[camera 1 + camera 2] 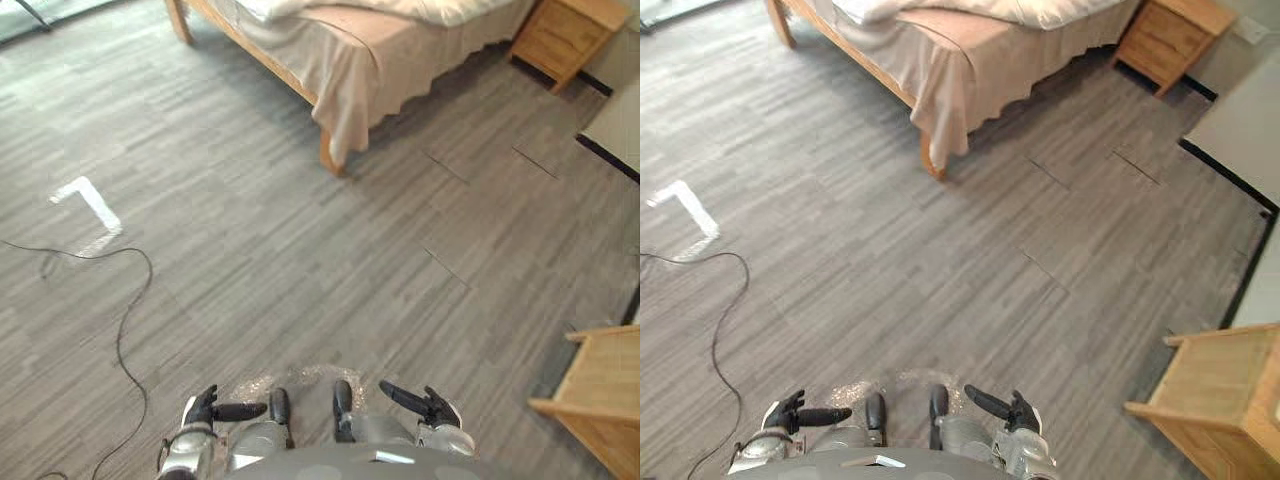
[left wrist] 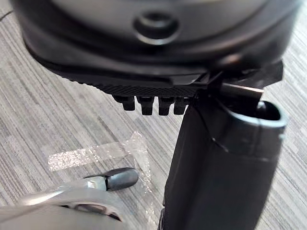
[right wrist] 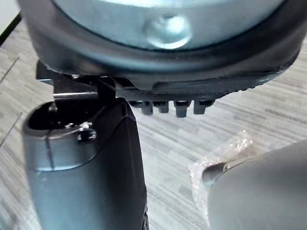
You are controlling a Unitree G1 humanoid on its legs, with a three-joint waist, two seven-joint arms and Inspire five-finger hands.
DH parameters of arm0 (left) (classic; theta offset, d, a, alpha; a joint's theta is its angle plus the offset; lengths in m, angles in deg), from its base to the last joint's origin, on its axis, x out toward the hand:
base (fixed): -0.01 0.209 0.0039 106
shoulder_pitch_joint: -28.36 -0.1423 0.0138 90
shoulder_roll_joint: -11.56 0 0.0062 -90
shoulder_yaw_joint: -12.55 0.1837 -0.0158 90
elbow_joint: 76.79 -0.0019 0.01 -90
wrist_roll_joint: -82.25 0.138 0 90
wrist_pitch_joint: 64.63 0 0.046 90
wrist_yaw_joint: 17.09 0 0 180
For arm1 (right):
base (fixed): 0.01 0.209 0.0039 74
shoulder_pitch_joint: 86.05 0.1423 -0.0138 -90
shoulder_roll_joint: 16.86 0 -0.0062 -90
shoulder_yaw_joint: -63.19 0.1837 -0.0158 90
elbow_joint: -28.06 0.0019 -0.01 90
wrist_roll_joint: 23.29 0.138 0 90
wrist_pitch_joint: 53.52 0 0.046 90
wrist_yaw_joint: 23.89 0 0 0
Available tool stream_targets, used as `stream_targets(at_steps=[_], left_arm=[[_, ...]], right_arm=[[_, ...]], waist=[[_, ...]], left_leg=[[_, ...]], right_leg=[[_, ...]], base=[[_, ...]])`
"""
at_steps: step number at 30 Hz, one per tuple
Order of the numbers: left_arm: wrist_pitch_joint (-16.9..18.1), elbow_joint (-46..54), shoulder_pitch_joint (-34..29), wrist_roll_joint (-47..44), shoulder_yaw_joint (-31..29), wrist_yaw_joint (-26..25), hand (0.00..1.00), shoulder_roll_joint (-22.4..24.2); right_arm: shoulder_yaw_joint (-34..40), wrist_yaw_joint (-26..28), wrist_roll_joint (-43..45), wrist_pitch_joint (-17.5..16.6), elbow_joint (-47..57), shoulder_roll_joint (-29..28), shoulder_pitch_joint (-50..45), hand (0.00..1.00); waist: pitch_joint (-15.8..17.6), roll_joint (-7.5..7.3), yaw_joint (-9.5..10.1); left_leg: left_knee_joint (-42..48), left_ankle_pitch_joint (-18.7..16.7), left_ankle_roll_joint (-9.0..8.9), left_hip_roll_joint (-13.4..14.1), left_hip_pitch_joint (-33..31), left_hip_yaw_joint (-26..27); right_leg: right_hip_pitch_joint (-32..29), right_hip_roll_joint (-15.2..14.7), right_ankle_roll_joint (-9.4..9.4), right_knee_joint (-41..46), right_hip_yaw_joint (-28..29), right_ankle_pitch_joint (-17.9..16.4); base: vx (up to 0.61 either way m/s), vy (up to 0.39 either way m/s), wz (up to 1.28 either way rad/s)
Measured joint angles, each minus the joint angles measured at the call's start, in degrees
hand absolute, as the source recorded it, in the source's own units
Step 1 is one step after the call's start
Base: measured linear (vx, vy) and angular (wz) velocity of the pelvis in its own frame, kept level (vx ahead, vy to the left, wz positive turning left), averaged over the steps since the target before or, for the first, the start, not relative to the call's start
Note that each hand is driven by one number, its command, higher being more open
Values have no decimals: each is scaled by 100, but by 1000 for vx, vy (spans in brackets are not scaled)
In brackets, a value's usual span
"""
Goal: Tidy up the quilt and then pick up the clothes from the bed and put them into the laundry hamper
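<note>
both hands low by the robot's sides, well short of the bed (image 1: 350, 90). left hand (image 1: 205, 410) and right hand (image 1: 432, 408) hang over the grey plank floor (image 1: 300, 260), each with its dark digits pointing inward toward the other. left wrist view: fingers (image 2: 144, 104) in a straight relaxed row, thumb (image 2: 220, 167) standing off, nothing between them. right wrist view is the same: fingers (image 3: 182, 108) loose and extended, hand empty. quilt (image 1: 440, 12) lies cream and rumpled on top of the bed at the far side of the room, above a beige sheet that drapes over the corner down to the wooden leg. can't make out any clothes on the bed from this range. wooden nightstand (image 1: 565, 35) stands just beside the bed on the robot's right. white tape corner mark (image 1: 90, 208) on the floor to the left, well apart from the bed. clear tape patch (image 2: 96, 153) stuck to the floor below the hands. light wooden stand (image 1: 600, 400) near right, apart from the right hand.
</note>
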Motion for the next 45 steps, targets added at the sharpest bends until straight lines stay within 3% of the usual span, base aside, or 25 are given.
stream_targets(at_steps=[4,7,9,12,14,15,17,18,20,21,22,24,27,29,30,31,33,34,36,37,39,41,42,44,45], left_arm=[[4,-2,216,-38,15,-26,100,210],[8,-5,474,-37,87,-15,100,326],[12,-14,551,-26,126,-14,100,366],[10,-126,488,7,92,6,100,374],[13,-158,270,23,-87,14,100,414],[20,-219,297,22,-247,0,100,535],[85,-200,309,-9,-279,-15,100,666],[134,-176,246,-57,-472,-41,100,761],[161,26,178,-172,-580,-40,100,772],[222,141,167,-212,-638,-55,100,788],[274,253,168,-257,-638,-95,100,813],[436,544,189,-262,-619,-111,100,850],[530,702,287,-433,-606,-117,100,935],[548,701,343,-503,-524,-121,100,975],[522,684,346,-502,-434,-143,100,1004],[518,683,345,-502,-434,-166,100,1008],[462,625,325,-588,-462,-245,100,976],[396,568,334,-629,-548,-268,100,897],[385,538,278,-654,-767,-262,100,790],[381,499,249,-655,-844,-256,100,764],[311,271,57,-633,-944,-249,100,664],[213,177,-13,-660,-950,-270,100,634],[140,90,-16,-650,-899,-271,100,634],[121,-6,-7,-649,-845,-261,100,676],[111,-6,23,-652,-823,-261,100,690]], right_arm=[[214,-11,212,-54,1,-89,7,100],[337,-1,421,-65,59,-50,29,100],[330,-12,627,-107,118,42,168,100],[319,-3,630,-171,229,49,206,100],[346,17,699,-171,237,12,221,100],[365,52,787,-188,255,161,399,100],[472,53,800,-266,247,158,433,100],[519,12,800,-221,197,152,402,100],[498,-5,798,-176,145,162,322,100],[435,-27,800,-158,102,164,227,100],[326,-48,768,-157,38,176,179,100],[88,-56,550,-128,-213,251,270,100],[101,-102,477,-13,-501,269,508,100],[124,-131,348,15,-527,263,530,100],[175,-137,348,16,-524,266,442,100],[194,-147,351,17,-524,265,418,100],[214,-168,348,16,-526,269,352,100],[214,-195,346,17,-569,140,304,100],[250,-207,319,12,-616,-31,214,100],[304,-141,320,17,-660,-29,206,100],[628,14,182,11,-731,-1,165,100],[669,-11,108,12,-663,66,151,100],[677,-28,114,14,-641,126,120,100],[776,-25,122,-7,-496,194,81,100],[791,-24,125,-14,-467,201,93,100]], waist=[[83,60,-134],[139,156,-209],[261,356,-313],[298,329,-368],[351,377,-424],[466,628,-434],[501,728,-445],[491,766,-457],[500,795,-452],[516,772,-432],[511,679,-389],[529,551,-205],[535,538,-38],[567,493,-2],[554,521,5],[546,533,21],[445,576,91],[285,335,110],[159,54,160],[133,36,197],[131,117,171],[109,123,155],[96,263,151],[82,368,112],[89,392,94]], left_leg=[[244,-367,-142,338,406,115],[328,-572,-351,709,524,114],[321,-640,-479,1143,661,205],[298,-726,-699,1299,1159,530],[299,-828,-1064,1439,1756,727],[364,-495,-1444,1754,1942,913],[848,342,-1454,1965,1831,820],[2130,857,-1170,2301,1373,470],[3829,744,-819,2608,773,97],[4798,448,-890,2634,421,-95],[5398,36,-1058,2438,59,-292],[5821,-638,-1066,1943,-685,-216],[5085,-1131,-933,1426,-1371,122],[3654,-1087,-628,945,-1656,561],[2490,-678,-304,635,-1732,992],[2134,-441,-102,556,-1748,1254],[1681,305,638,491,-1794,1977],[1658,345,896,211,-1724,2054],[1647,-10,904,-72,-1565,1732],[1739,-145,852,-57,-1488,1620],[1755,-569,619,-51,-835,920],[1572,-661,573,-75,-357,443],[1381,-668,555,-69,-35,52],[1128,-665,538,35,400,-570],[1084,-663,530,93,504,-728]], right_leg=[[-344,-295,-208,1369,-1378,-401],[-580,-431,-289,1081,-1728,-539],[-971,-470,-49,532,-1853,-330],[-1387,-790,145,-467,-1710,413],[-1239,-798,-319,-496,-1720,1317],[-1392,-590,-651,222,-1735,997],[-1410,-393,-756,673,-1726,391],[-1063,-176,-750,481,-1667,59],[-477,160,-823,88,-1626,-37],[123,392,-895,-255,-1539,-79],[583,487,-911,-557,-1434,-105],[1128,538,-908,-924,-1135,-106],[1600,495,-808,-1295,-872,-173],[2018,310,-681,-1475,-821,-425],[2330,199,-504,-1537,-874,-628],[2457,180,-447,-1561,-899,-730],[2742,179,-238,-1551,-937,-983],[2854,-18,-141,-1544,-981,-1060],[2810,-232,-12,-935,-1237,-976],[2725,-245,32,-494,-1246,-936],[2089,-348,969,2153,-1080,-307],[1558,-478,799,3645,-1039,-424],[1187,-783,473,4225,-1455,-624],[648,-1210,-61,4210,-1928,-995],[521,-1233,-138,3987,-1911,-1094]], base=[[178,-75,-22],[314,-168,-6],[347,-268,-21],[498,-383,-33],[557,-424,-34],[685,-635,-47],[629,-594,-39],[526,-407,-30],[702,-447,-31],[724,-388,-32],[582,-302,-34],[459,-205,-55],[492,-96,-63],[514,31,-28],[501,78,1],[623,118,8],[512,112,11],[644,107,36],[730,126,73],[652,183,91],[654,195,118],[625,31,143],[607,-62,167],[563,-157,166],[617,-286,167]])
